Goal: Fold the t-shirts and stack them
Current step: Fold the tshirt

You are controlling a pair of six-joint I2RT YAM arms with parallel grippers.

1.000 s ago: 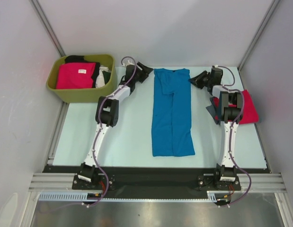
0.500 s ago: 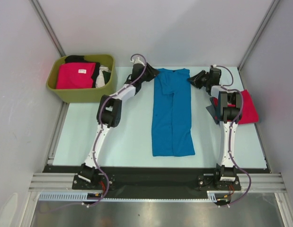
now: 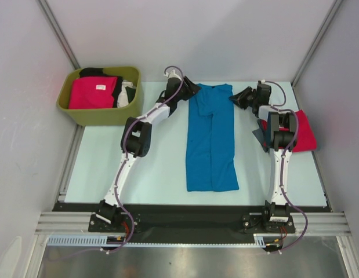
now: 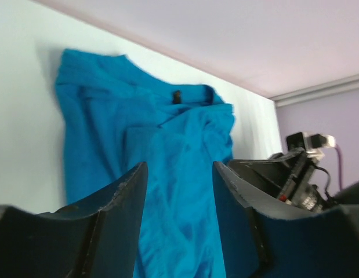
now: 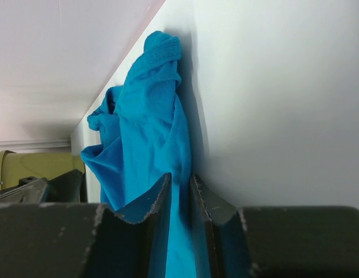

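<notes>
Blue shirt (image 3: 211,139) folded lengthwise; cross-fold remains. At its collar your left gripper (image 3: 191,90) is half open; right gripper (image 3: 235,99) nearly closed, grip unclear. Red shirt (image 3: 307,136) lies right of it; tub (image 3: 98,113) holds more.

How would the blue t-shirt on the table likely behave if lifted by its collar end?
The blue t-shirt would probably droop limply: it lies flat with soft wrinkles and folded-in sleeves. It looks light, being thin cloth. Pushed, it would likely bunch up rather than slide as one piece, as the rumpled collar end suggests.
</notes>
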